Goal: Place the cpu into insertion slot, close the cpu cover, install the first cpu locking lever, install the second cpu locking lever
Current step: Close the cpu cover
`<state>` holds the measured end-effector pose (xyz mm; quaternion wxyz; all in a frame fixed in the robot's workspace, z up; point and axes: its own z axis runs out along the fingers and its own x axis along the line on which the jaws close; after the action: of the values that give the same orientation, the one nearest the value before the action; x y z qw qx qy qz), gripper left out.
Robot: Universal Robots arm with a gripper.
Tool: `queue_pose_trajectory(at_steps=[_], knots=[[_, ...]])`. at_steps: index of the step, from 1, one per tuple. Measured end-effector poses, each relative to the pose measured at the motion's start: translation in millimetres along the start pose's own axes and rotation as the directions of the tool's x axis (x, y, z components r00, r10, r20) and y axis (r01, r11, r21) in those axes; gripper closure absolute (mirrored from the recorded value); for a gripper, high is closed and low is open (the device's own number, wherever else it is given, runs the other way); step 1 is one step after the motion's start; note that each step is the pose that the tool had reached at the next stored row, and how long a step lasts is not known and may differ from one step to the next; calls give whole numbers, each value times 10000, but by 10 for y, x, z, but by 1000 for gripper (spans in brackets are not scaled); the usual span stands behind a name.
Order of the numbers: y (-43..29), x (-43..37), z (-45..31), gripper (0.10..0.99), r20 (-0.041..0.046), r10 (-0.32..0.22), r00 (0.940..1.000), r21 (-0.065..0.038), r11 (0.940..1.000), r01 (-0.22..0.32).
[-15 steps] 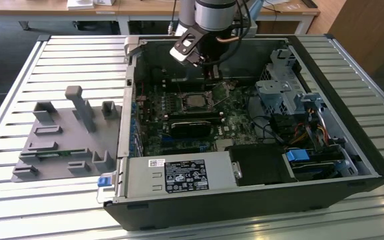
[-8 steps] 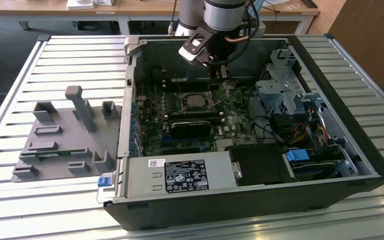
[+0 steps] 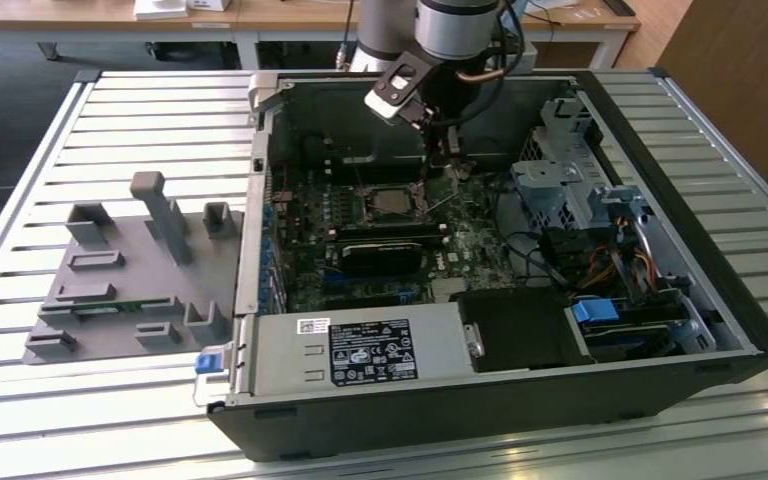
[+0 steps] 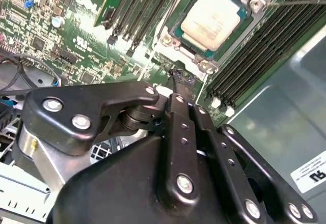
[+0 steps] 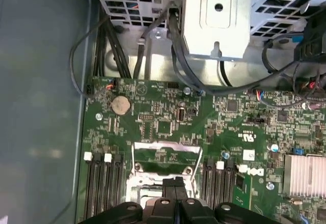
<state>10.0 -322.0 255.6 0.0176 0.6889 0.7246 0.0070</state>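
Your tool (image 4: 179,81) is closed, its 2 fingers (image 5: 169,187) pressed flat together, and nothing is pinched between them. Its tip sits at the edge of the insertion slot (image 4: 168,39) inside the open computer case (image 3: 491,425) on the slatted counter (image 3: 131,120). The cpu (image 4: 214,19) already lies in that slot, silver top up. In the first wrist view, you see the cpu cover (image 5: 165,145) just beyond the fingertips. It appears tilted up, with green board showing through its window.
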Motion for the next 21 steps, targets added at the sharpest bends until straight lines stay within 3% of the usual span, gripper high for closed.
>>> queue_pose_trajectory(at_steps=[7,21], knots=[[90,56,10,980,7,119,9999,3,9999,-119],[261,63,30,980,17,283,9996,50,9996,-283]])
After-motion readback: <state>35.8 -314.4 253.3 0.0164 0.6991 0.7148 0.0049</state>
